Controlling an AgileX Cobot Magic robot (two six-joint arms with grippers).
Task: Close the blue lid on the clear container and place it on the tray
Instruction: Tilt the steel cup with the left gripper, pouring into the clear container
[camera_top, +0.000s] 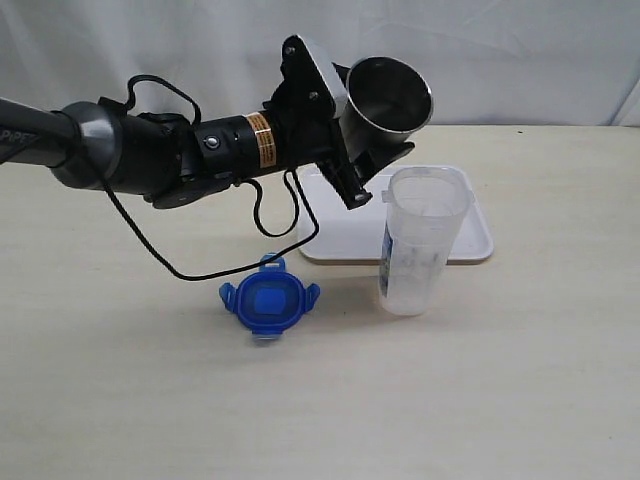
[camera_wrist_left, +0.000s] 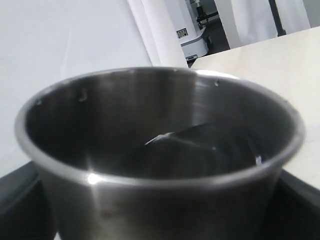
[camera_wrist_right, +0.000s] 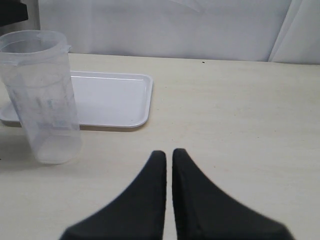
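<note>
A: Largest first: we see a smooth white tray (camera_top: 340, 236), a rounded rectangle, toward the table's (camera_top: 120, 400) far edge.
B: The clear container (camera_top: 415, 250), translucent, stands upright just beside the tray's near edge, mouth up.
A: Our left gripper (camera_top: 372, 135) clasps a shiny steel tumbler (camera_top: 392, 95).
B: The blue lid (camera_top: 268, 303) lies flat nearby, flaps splayed. Our right gripper (camera_wrist_right: 169, 161) is pressed together.
</note>
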